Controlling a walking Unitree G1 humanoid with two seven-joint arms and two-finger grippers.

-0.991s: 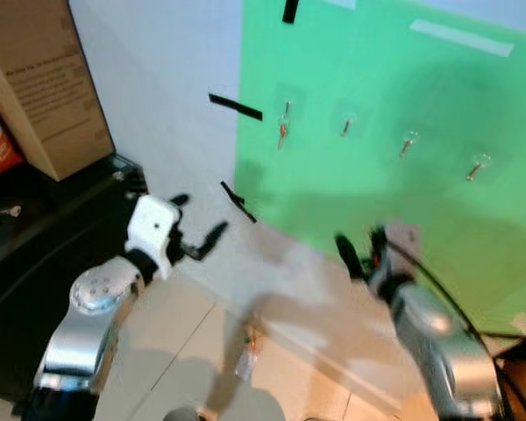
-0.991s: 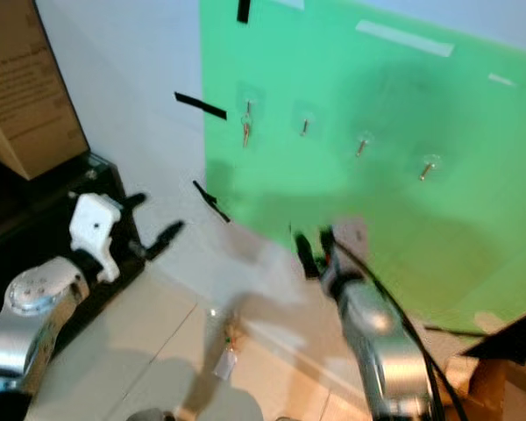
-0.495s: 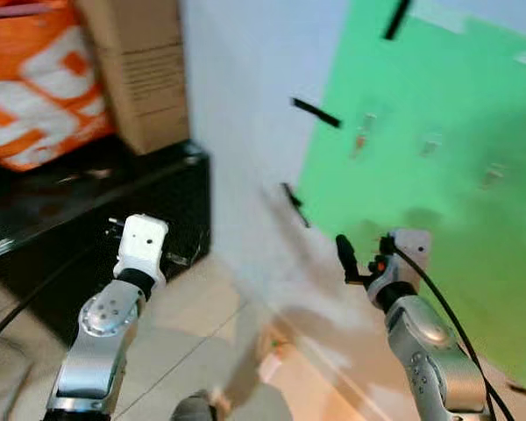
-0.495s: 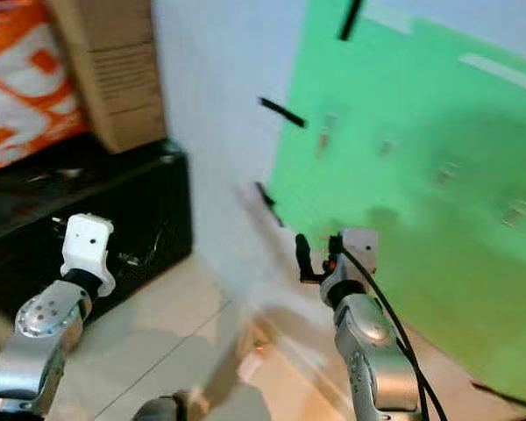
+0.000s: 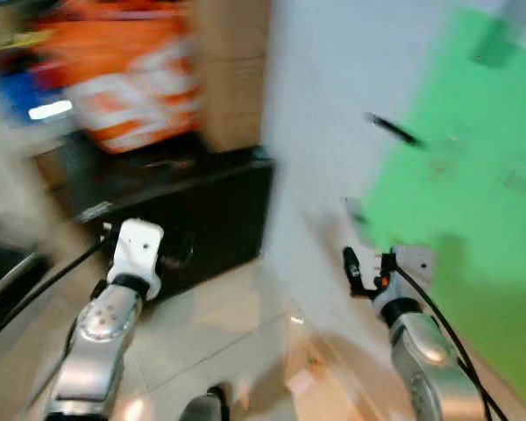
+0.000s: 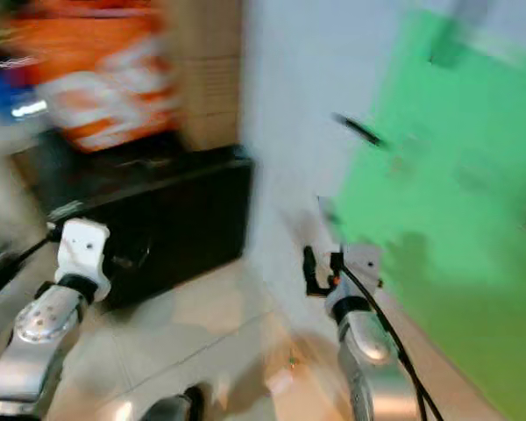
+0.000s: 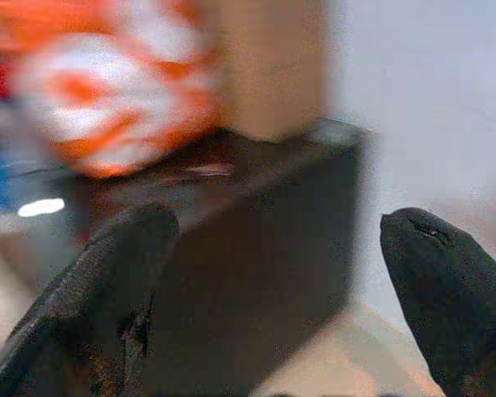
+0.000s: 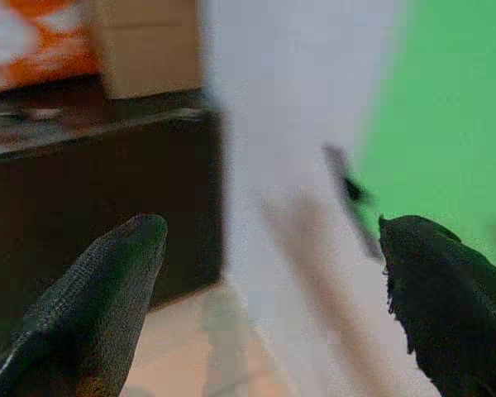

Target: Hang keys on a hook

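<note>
Everything is smeared with blur. A green board (image 5: 473, 175) covers the white wall (image 5: 324, 132); beside it stands a black cabinet (image 5: 193, 219) carrying a cardboard box (image 5: 237, 79) and an orange bag (image 5: 131, 79). Something small lies on the floor tiles (image 5: 300, 383), perhaps the keys. Left gripper (image 7: 273, 298) and right gripper (image 8: 273, 306) have their fingers spread wide, holding nothing.

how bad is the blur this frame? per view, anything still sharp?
Left and right eye views: heavy motion smear across the green board, cardboard box and orange bag; hooks unreadable; the arms are crisper. Left wrist view: left gripper fingers fairly sharp, open, black cabinet soft. Right wrist view: right gripper fingers sharp, open, background streaked.
</note>
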